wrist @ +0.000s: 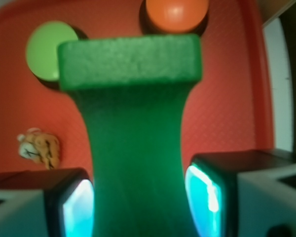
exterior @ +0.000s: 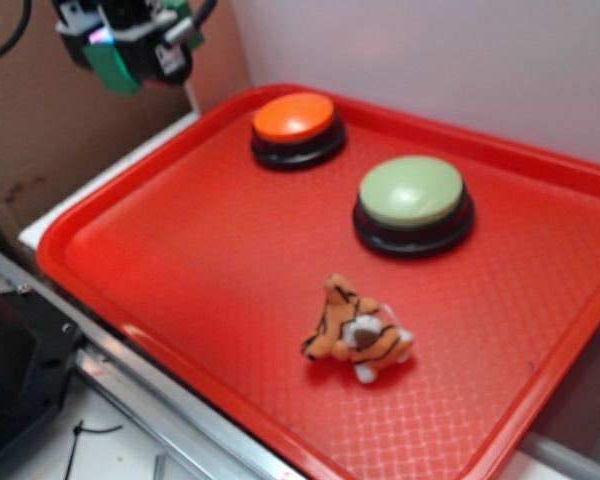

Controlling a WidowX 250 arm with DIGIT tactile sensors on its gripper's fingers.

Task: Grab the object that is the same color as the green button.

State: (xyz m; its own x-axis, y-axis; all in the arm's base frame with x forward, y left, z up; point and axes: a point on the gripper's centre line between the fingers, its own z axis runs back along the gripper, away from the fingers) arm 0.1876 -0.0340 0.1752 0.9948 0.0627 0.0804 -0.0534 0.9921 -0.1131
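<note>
While your gripper (exterior: 130,45) hangs above the far left corner of the red tray (exterior: 180,250), its jaws are closed on the green block (wrist: 133,128), held clear of the surface. Below on the tray you see the green button (exterior: 413,203), the orange button (exterior: 297,127) and the plush tiger (exterior: 358,332).

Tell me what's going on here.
The gripper is shut on the dark green matte block and holds it in the air near the far left corner of the red plastic tray. On the tray sit the pale green dome button, the orange dome button and the striped plush tiger.
</note>
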